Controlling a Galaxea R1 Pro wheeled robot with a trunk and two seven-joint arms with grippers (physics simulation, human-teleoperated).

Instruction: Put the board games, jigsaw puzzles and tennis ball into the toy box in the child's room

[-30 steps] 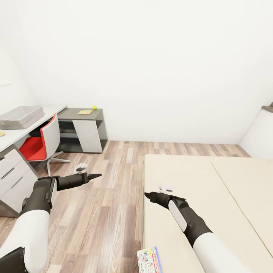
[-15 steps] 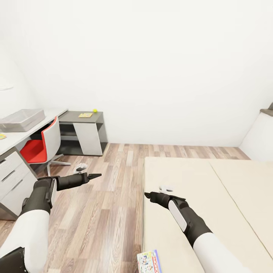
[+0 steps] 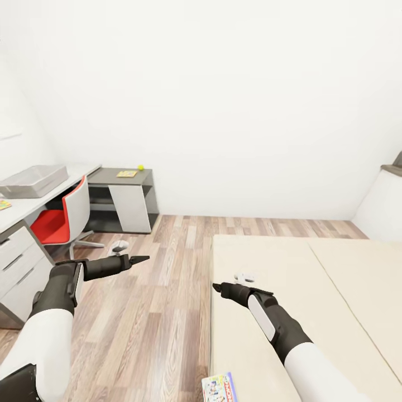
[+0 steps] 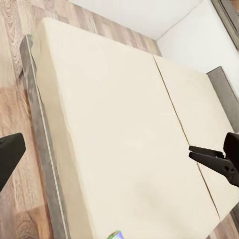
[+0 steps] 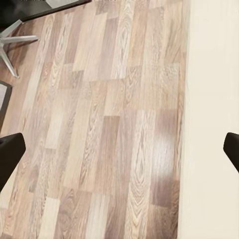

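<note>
The robot stood between the bed (image 3: 290,290) and the table (image 3: 33,204), both arms stretched forward and neither hand carrying anything. The left gripper (image 3: 134,259) hung over the wood-plank floor (image 3: 167,290), pointing toward the bed; in the left wrist view its two dark fingers (image 4: 10,154) sat at opposite edges with the beige mattress between them, so the jaws stood wide apart. The right gripper (image 3: 219,288) hovered just at the near edge of the mattress, and its wrist view likewise showed the fingertips (image 5: 10,154) spread far apart over floor and bed edge, nothing between them. A colourful board game (image 3: 219,388) lay flat on the bed near its foot, close to the robot's right forearm; a sliver of it (image 4: 115,234) also showed in the left wrist view. Across the room, the light grey toy box (image 3: 33,180) sat on the pale desk top, with a small colourful flat piece (image 3: 4,204) lying on the desk nearer the robot. A red chair (image 3: 58,220) was tucked against the desk. On the lower dark grey section lay a flat yellowish square (image 3: 127,173), too small to read, and just beside it the tennis ball (image 3: 140,167), near the wall.
</note>
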